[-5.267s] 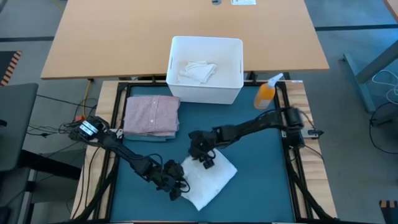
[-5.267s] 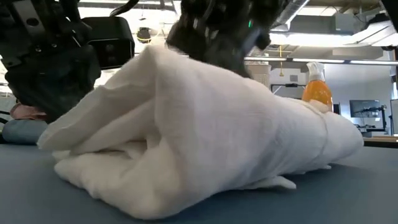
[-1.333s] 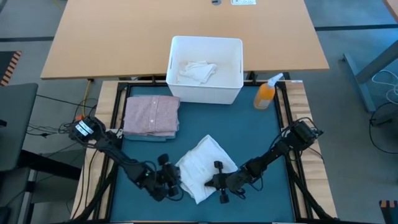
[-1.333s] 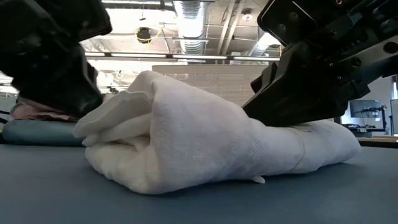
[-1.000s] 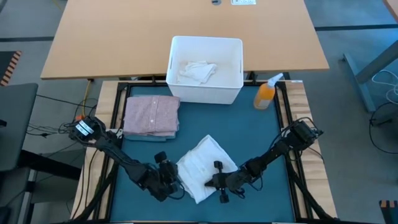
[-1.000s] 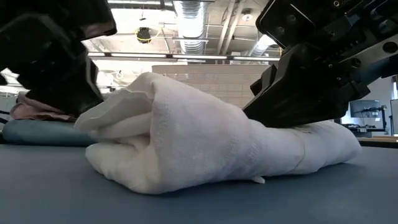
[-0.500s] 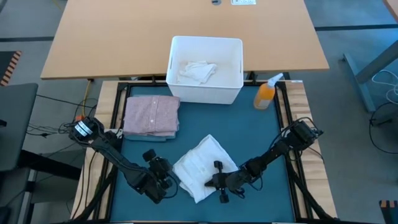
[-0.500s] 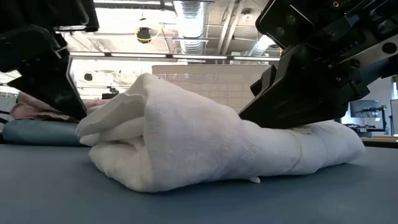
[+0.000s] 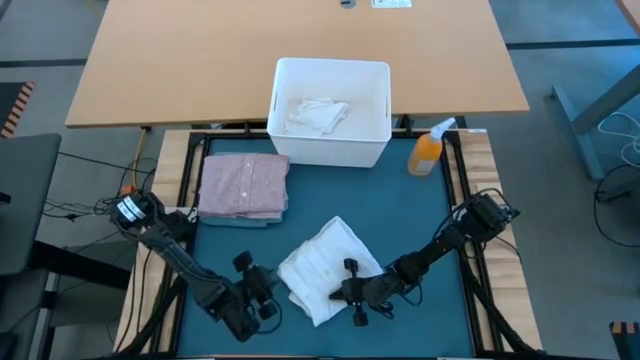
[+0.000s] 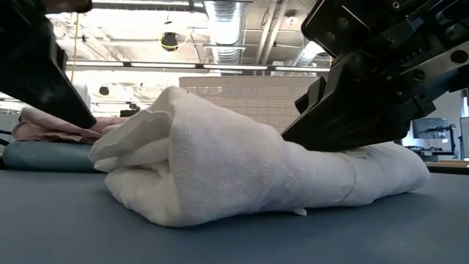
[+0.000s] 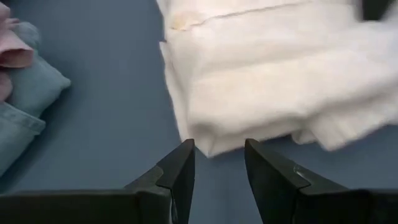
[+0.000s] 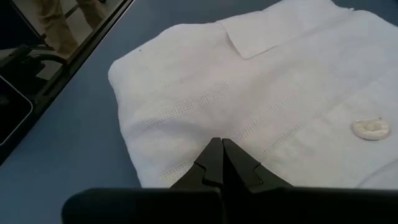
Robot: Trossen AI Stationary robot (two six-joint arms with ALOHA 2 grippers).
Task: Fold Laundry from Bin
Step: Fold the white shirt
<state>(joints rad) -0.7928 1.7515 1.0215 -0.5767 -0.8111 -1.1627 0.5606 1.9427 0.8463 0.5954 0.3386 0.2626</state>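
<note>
White garment [image 9: 322, 268]: folded bundle on the teal mat [image 9: 420, 215], near its front edge, between both grippers.
Right gripper [image 9: 352, 294]: fingers pressed together, tips resting on the white garment's right side.
Left gripper [image 9: 262, 296]: fingers spread, empty, just left of the garment, apart from it.
Bin [image 9: 330, 150]: white tub at the mat's far edge, 1 crumpled white cloth [image 9: 317, 113] inside.
Stack: folded pink shirt [image 9: 243, 184] over denim, left of the bin.
Spray bottle [image 9: 429, 148]: orange, right of the bin.

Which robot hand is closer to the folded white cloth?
Right. The right gripper rests shut on top of the folded white cloth. The left gripper sits just off its edge, fingers apart, not touching.
</note>
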